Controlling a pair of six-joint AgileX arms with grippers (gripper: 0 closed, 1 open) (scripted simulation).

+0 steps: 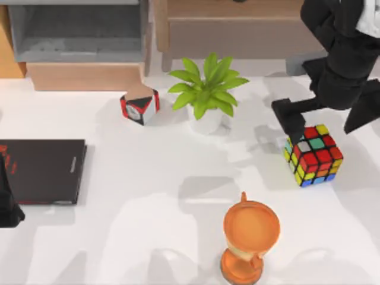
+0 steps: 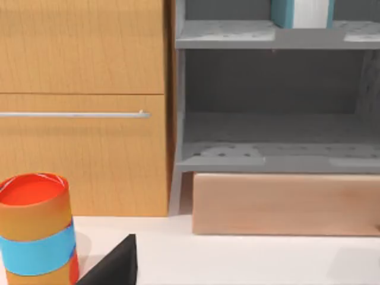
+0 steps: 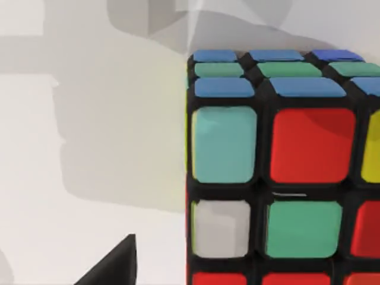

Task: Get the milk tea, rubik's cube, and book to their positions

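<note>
Right gripper (image 1: pixel 295 127) hovers at the rubik's cube (image 1: pixel 314 154); its finger spacing apparently cannot be determined.

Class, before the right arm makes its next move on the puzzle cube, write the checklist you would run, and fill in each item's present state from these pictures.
1. Rubik's cube rests on the table, not lifted: ok.
2. Right end effector is at the cube's upper-left corner: ok.
3. Right end effector open: cannot tell.
4. Potted plant stands apart from the cube: ok.
5. Book flat on the table at the left: ok.
6. Left arm parked at the table's left edge: ok.
</note>
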